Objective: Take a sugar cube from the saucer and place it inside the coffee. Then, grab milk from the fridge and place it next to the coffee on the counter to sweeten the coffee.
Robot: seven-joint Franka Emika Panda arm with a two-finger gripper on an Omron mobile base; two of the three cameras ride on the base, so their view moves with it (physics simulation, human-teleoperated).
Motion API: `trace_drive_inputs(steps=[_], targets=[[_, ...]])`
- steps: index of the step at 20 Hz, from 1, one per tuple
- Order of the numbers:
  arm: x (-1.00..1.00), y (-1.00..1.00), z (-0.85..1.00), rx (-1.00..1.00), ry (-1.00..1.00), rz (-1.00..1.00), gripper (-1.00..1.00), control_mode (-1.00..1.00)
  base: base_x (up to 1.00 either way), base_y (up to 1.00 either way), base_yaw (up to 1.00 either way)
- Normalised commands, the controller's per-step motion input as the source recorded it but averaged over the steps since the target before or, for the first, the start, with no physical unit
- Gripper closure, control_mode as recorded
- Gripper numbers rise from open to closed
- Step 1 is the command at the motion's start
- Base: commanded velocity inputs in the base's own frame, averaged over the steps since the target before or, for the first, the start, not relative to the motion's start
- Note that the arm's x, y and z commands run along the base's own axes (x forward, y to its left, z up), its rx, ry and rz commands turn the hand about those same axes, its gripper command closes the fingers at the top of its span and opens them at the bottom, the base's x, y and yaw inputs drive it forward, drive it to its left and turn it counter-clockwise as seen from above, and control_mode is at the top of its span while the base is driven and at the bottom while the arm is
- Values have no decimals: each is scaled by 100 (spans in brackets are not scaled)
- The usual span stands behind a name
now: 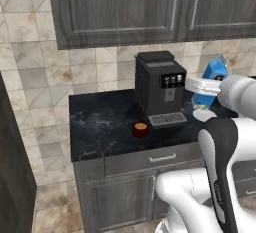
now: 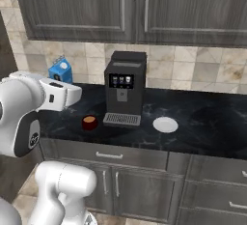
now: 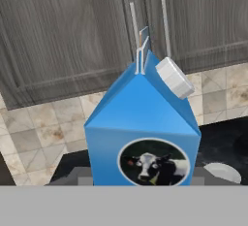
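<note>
milk (image 3: 143, 128) sat upright between jaws, held above counter (image 1: 100, 122) | gripper (image 3: 143, 181) part-open, clamped on carton sides | coffee (image 1: 141, 129) before machine (image 1: 159, 87) | saucer (image 2: 165, 124) right of it

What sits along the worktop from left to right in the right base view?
Milk carton → coffee cup → coffee machine → saucer.

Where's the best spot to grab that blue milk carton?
Probably the flat side walls of the milk, below the sloping gable, tool coming level from the cow-picture face. The walls are straight and parallel; the peaked top and its white cap give no even hold.
</note>
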Motion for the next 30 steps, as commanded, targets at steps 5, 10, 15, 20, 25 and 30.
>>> trace_drive_inputs(steps=[5,10,15,20,25,30], targets=[[0,0,0,0,0,0,100,100,0,50,-25],[0,0,0,0,0,0,100,100,0,3,0],[-2,26,-5,0,2,0,100,-100,0,17,0],[-6,96,-38,-8,7,-11,100,-100,0,0,0],[16,100,-50,-12,18,-33,100,-100,0,0,0],[16,56,-50,-6,19,-38,100,-100,0,0,0]])
